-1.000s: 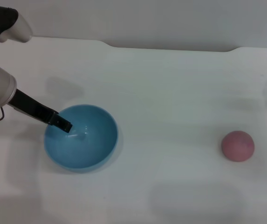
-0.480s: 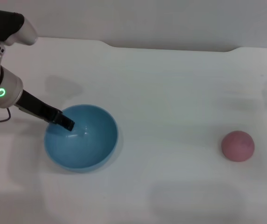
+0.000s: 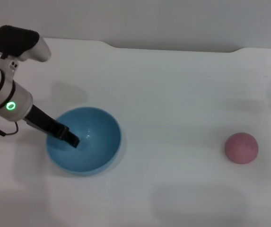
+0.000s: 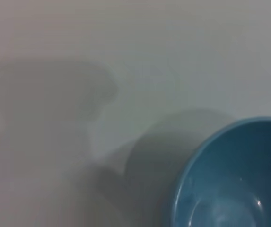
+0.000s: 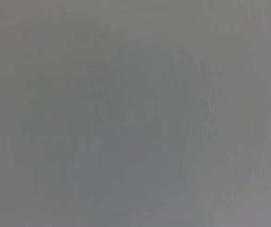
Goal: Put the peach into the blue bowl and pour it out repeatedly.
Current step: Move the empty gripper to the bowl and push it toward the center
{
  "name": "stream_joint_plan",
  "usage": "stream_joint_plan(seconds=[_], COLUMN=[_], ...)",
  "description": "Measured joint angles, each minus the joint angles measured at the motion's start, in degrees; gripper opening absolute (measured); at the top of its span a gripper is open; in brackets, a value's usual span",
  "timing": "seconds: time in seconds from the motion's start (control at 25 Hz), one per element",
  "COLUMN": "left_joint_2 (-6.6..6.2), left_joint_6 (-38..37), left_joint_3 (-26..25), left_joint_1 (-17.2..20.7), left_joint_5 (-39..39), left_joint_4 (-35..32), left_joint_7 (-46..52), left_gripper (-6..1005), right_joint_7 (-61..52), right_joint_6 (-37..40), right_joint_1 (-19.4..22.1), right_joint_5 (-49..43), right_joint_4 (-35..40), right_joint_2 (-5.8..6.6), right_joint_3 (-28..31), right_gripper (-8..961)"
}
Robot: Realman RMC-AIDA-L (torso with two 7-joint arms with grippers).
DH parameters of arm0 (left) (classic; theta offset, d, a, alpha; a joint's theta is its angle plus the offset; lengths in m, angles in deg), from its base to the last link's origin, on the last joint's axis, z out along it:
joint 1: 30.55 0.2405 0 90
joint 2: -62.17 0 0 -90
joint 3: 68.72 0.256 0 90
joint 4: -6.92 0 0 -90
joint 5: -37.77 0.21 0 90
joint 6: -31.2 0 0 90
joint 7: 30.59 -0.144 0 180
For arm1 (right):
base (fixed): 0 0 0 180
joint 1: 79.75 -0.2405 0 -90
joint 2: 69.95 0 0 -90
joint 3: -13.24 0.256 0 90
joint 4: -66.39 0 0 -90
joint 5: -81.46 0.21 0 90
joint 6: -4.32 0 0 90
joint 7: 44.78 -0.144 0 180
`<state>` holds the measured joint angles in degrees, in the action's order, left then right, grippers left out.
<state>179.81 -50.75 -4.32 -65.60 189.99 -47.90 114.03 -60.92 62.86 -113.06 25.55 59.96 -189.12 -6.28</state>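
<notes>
A round, deep, glossy light-blue bowl (image 3: 84, 140) sits upright on the left half of a plain white desk (image 3: 173, 94), while a small, matte pink ball-like peach (image 3: 241, 147) rests on the bare desk surface well apart from it, far over on the right side. The robot's left gripper (image 3: 71, 139), a dark, narrow tip at the end of a white arm bearing a lit green ring, reaches in from the left edge and over the bowl's near-left rim, its end lying inside the bowl's outline; whether the jaws are apart, together or clamped on the rim cannot be told from the head view, and whether the tip touches the bowl's inner wall cannot be told either. The left wrist view takes in only a part of the bowl's rim (image 4: 206, 146) and pale interior, with soft shadows falling across the desk beside it, and none of the arm's own fingers. The bowl holds nothing visible. Of the right arm, only a dark sliver shows at the far right edge of the head view, and its gripper is out of sight; the right wrist view offers a featureless grey field.
</notes>
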Motion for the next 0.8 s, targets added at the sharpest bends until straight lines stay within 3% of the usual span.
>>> stream_joint_plan(seconds=[0.2, 0.32, 0.64, 0.8], left_joint_2=[0.05, 0.07, 0.24, 0.34], left_joint_6=[0.63, 0.83, 1.05, 1.53], left_joint_3=[0.77, 0.88, 0.88, 0.87], left_joint_1=[-0.27, -0.31, -0.40, -0.47], left_joint_5=[-0.05, -0.23, -0.78, -2.06], left_joint_4=[1.68, 1.72, 1.77, 1.91], left_joint_7=[-0.44, -0.23, 0.24, 0.31], left_gripper=[704, 500, 327, 230], right_joint_7=[0.03, 0.04, -0.63, -3.04], right_joint_6=[0.05, 0.08, -0.75, -5.11], right_joint_1=[0.00, -0.03, -1.48, -3.95], right_joint_5=[0.00, 0.00, 0.01, 0.01], right_joint_4=[0.10, 0.11, -1.06, -1.07], right_joint_2=[0.01, 0.06, 0.18, 0.27], right_joint_3=[0.00, 0.00, 0.00, 0.00], right_gripper=[587, 584, 574, 569])
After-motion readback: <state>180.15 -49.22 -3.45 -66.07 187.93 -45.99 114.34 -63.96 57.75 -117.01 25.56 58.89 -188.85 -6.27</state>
